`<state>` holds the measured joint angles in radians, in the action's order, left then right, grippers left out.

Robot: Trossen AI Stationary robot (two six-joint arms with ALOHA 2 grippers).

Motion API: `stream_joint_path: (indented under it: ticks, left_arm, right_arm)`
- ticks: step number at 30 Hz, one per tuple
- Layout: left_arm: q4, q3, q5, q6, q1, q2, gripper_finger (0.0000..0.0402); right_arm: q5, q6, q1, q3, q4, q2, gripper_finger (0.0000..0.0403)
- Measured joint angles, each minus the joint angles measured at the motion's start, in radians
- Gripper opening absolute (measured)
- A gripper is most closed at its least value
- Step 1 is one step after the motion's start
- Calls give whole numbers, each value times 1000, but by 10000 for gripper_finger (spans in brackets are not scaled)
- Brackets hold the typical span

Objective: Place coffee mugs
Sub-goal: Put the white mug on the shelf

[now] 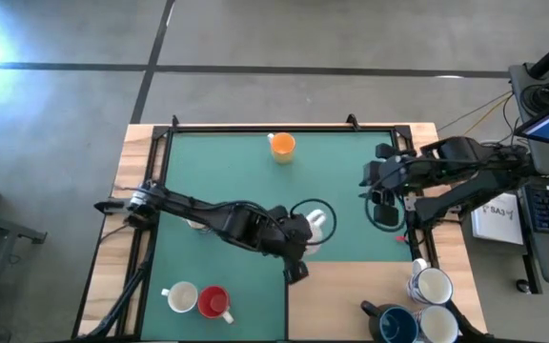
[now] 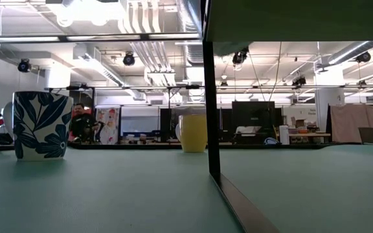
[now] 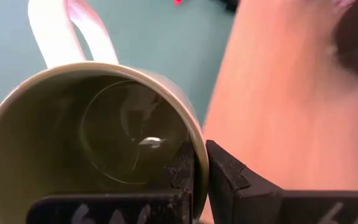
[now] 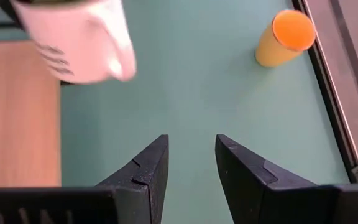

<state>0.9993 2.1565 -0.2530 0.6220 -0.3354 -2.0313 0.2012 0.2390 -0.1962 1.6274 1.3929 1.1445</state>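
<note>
Nothing here can be read for certain. The paper sheet (image 1: 497,217) beside the surface carries dark print too small to make out, and the white mug (image 4: 79,37) shows blurred dark lines.

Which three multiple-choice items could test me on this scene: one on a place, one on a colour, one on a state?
1. Where does the orange mug stand?
A. on the green mat
B. on the bare wood
C. inside another mug

2. What colour is the mug beside the white mug on the left arm's side?
A. blue
B. red
C. orange

3. What is the left gripper doing?
A. open above a mug
B. shut, empty
C. shut on a mug's rim

Key:
1 A: it stands alone on the mat.
2 B: the red mug stands next to it.
3 C: it pinches the wall of the olive-lined mug.
</note>
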Motion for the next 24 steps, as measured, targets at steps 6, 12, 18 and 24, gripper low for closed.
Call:
stream_joint_path:
  ticks: [6,12,18,24]
  left_arm:
    - [-5,116,1,-109,-25,-53,2]
    - [-53,176,166,-171,-38,-93,4]
    - [-29,171,212,-198,-45,-102,5]
    - [14,172,247,-215,-46,-99,6]
  right_arm:
    - [-1,25,0,-136,-25,-60,123]
    - [-60,106,0,-240,-68,-107,120]
    - [-155,190,-4,-286,-209,-140,119]
    - [-261,277,-22,-322,-360,-133,119]
